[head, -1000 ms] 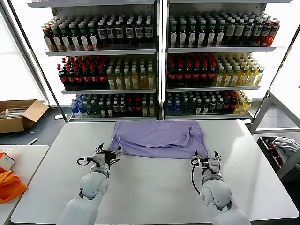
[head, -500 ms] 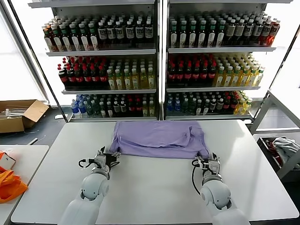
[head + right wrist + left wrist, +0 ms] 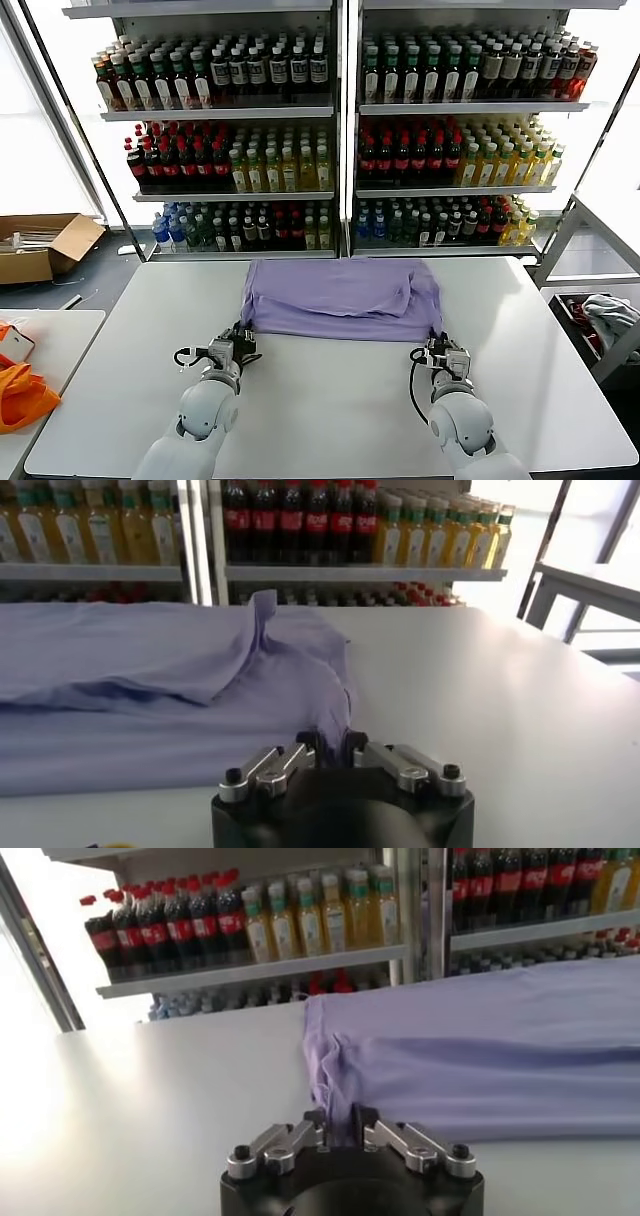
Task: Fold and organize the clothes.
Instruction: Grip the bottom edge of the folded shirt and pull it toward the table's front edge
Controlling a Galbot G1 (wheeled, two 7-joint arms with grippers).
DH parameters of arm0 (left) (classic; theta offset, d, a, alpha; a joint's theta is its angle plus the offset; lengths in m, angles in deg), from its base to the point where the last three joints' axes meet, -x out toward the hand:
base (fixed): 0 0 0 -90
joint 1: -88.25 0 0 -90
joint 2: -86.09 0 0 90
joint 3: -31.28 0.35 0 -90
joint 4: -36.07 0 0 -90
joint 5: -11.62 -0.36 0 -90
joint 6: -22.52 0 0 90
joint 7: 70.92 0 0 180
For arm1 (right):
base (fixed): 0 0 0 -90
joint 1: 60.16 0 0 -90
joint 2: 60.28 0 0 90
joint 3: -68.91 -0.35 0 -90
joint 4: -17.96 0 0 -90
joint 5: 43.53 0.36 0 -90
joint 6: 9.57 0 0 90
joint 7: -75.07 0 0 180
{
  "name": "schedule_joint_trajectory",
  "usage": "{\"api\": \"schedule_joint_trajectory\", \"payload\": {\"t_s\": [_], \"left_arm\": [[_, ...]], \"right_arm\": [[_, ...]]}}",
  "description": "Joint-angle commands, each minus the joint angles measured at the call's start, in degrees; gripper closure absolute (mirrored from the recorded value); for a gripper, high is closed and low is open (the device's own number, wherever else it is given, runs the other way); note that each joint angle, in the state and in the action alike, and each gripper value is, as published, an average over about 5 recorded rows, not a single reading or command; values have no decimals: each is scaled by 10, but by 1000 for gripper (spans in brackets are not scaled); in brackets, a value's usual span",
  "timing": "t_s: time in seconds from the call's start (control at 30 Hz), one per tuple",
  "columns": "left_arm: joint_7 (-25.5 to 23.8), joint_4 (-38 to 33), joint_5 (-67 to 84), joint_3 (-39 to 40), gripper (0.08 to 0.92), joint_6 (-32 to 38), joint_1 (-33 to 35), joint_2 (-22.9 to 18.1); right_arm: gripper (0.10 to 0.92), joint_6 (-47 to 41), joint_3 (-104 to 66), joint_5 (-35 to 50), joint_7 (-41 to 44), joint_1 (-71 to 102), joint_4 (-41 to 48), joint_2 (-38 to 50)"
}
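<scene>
Glossy white arms [image 3: 200, 410]; black tools (silver linkages, looped cables).

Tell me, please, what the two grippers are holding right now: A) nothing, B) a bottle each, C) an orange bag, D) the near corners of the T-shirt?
D: the left gripper and right gripper each pinch a near corner of the T-shirt.

Both arms low in frame: left gripper [image 3: 238, 341] lower left, right gripper [image 3: 441, 350] lower right, each pinched closed on the T-shirt [image 3: 345, 297] hem.
</scene>
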Motion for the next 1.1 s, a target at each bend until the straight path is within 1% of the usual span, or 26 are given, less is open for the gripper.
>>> {"api": "schedule_joint_trajectory", "payload": {"t_s": [0.03,0.1,0.2,0.37,0.53,0.67,0.83,0.93,1.1], "left_arm": [[5,-60,-8,1,830,-9,37,3],[8,-96,-10,-4,880,-11,54,8],[8,-146,-20,-11,911,-14,85,17],[6,-199,-44,-31,912,-4,149,22],[6,-269,-60,-52,912,13,238,24],[-2,-317,-77,-68,912,23,306,25],[-8,-332,-87,-100,912,38,360,25],[-10,-328,-92,-110,912,47,377,21],[-16,-311,-100,-103,912,57,388,5]], "right_arm": [[888,1,1,-6,0,15,-44,0],[888,-1,3,-11,-2,24,-69,1],[888,-4,7,-19,-8,39,-104,3],[888,-15,6,-27,-23,71,-168,-2],[888,-28,-5,-35,-37,141,-220,5],[888,-21,-8,-56,-41,211,-247,14],[888,5,-8,-66,-60,266,-255,25],[888,22,-8,-67,-64,283,-252,32],[888,34,5,-74,-69,287,-236,27]]}}
